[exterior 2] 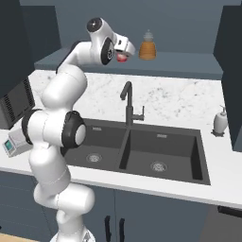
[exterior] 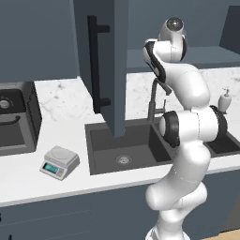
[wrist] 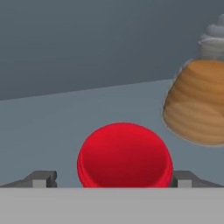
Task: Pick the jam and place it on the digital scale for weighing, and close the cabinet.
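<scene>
The hand (wrist: 118, 181) reaches into the open cabinet (exterior: 115, 65), its fingertips (wrist: 41, 178) flanking the jam (wrist: 124, 155) on the shelf; whether they grip it, I cannot tell. No legible label shows on the jam or the orange bottle (wrist: 199, 103) beside it.

Shows an open dark blue-grey cabinet door (exterior: 115, 70) over a black sink (exterior: 126, 150); small light-grey digital scale (exterior: 59, 162) on the white counter (exterior: 28, 178).
</scene>
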